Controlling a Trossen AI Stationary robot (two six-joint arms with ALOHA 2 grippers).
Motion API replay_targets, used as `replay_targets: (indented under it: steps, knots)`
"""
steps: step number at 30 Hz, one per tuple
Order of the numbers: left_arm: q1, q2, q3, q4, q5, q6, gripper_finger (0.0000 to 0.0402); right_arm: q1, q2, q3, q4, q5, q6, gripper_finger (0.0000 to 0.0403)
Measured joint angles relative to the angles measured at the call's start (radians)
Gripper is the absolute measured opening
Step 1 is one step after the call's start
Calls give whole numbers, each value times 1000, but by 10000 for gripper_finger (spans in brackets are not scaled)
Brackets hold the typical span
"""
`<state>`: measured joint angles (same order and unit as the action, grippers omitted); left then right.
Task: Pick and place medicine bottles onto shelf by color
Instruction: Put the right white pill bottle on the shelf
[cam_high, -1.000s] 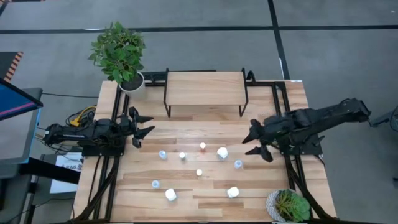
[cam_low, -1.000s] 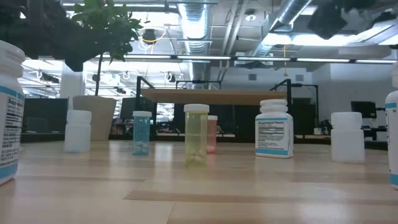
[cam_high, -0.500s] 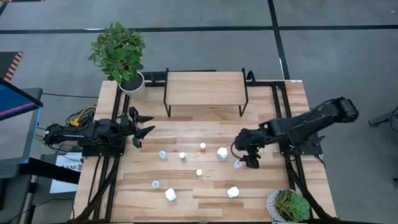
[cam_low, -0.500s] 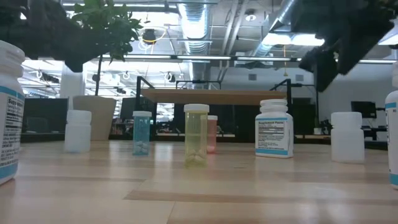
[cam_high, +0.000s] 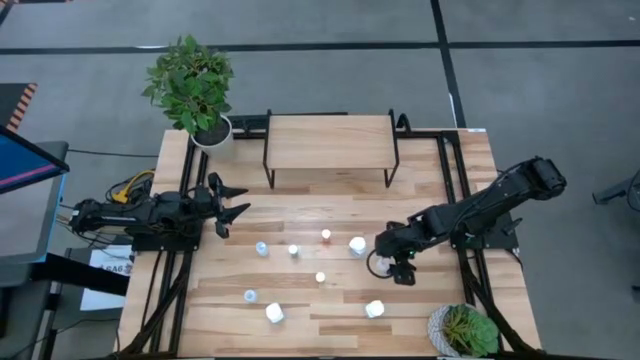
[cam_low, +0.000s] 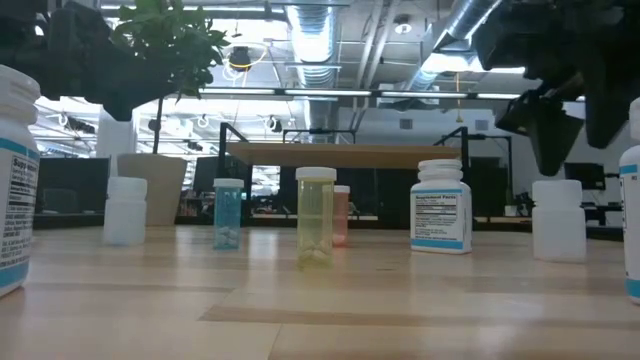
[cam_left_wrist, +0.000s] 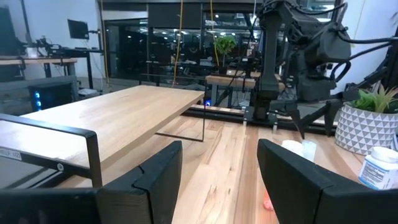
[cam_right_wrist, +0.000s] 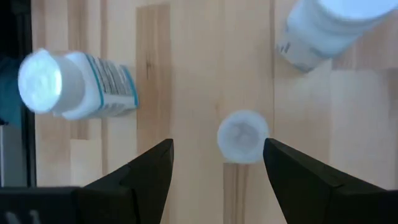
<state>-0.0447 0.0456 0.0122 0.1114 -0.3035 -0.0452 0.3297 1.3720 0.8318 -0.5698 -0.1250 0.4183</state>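
I am looking across the plank table (cam_high: 330, 300), whose far edge is carrying the shelf (cam_high: 328, 142); its top is standing bare, so I judge the sorting is only beginning. My left gripper (cam_high: 226, 203) is waiting over the left edge of the table, jaws spread wide on nothing. My right gripper (cam_high: 388, 266) is hanging over the right half of the table, pointing straight down, jaws wide and holding nothing. The medicine bottles are standing loose across the middle and near part of the table, none on the shelf yet. Directly under me is sitting a small bottle with a pale cap (cam_right_wrist: 242, 135), lying between my two fingers (cam_right_wrist: 149, 171) in the wrist view. A larger labelled bottle (cam_right_wrist: 74, 84) is standing just beside it. I judge I am lining up the pick: next I am needing to drop straight down around that cap, close, and avoid nudging the neighbour.
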Motion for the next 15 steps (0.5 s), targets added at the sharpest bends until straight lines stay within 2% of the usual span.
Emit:
replay_targets:
  steps: [6,15]
  knots:
    - [0,0,0,-7,0,0,199,4,43,0,4,67,0,274]
    - [0,7,0,-17,0,0,199,4,145,-1,26,70,1,274]
